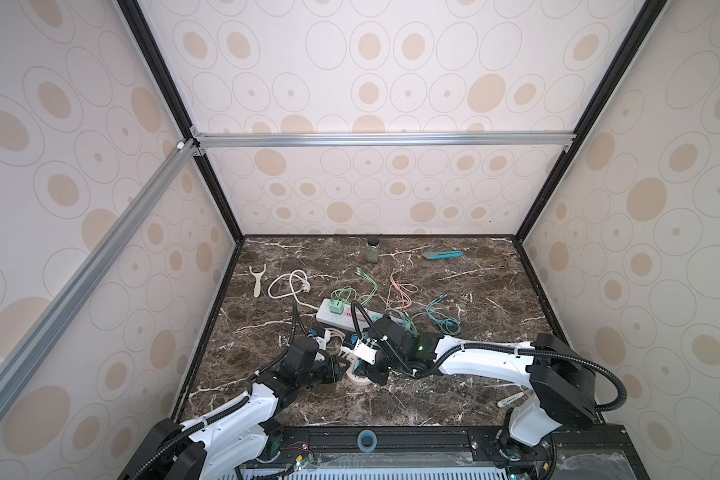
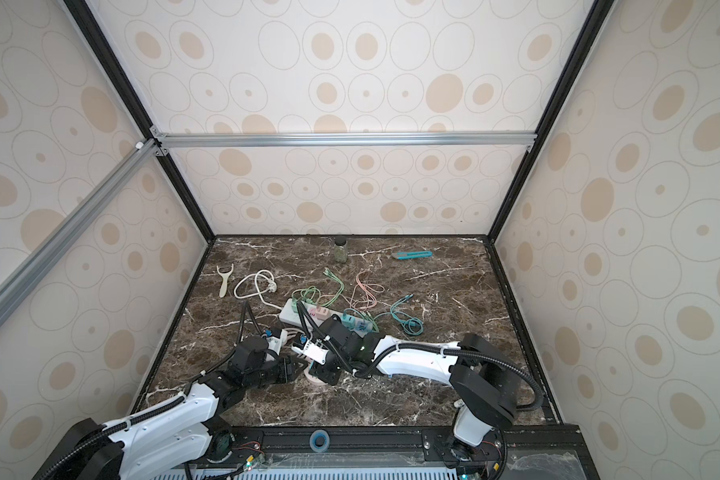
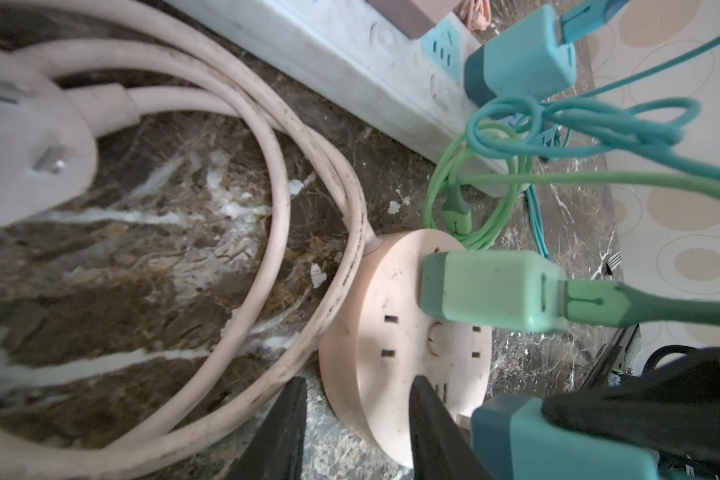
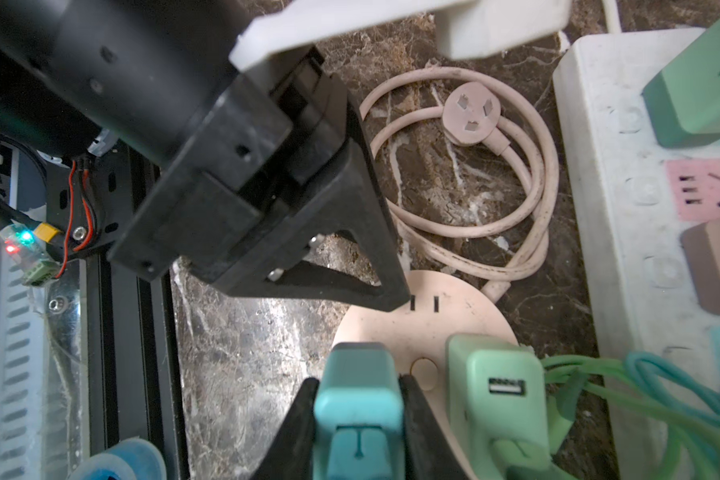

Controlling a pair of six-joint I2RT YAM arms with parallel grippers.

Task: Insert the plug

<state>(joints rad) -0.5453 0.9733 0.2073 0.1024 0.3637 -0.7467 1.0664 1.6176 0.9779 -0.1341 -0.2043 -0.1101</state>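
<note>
My right gripper is shut on a teal plug, a small USB adapter. The plug hangs close over the near part of a round pink socket. In the left wrist view a short piece of prong shows between the teal plug and the face of the round socket. A pale green adapter sits plugged into the socket's far half. My left gripper is open and straddles the socket's rim, one finger on the table, one over the face. Both grippers meet at the round socket in both top views.
A white power strip with several adapters lies just behind the socket. The socket's pink cord and plug coil beside it. Green and teal cables trail to the right. A jar, a peeler and a white cable lie farther back.
</note>
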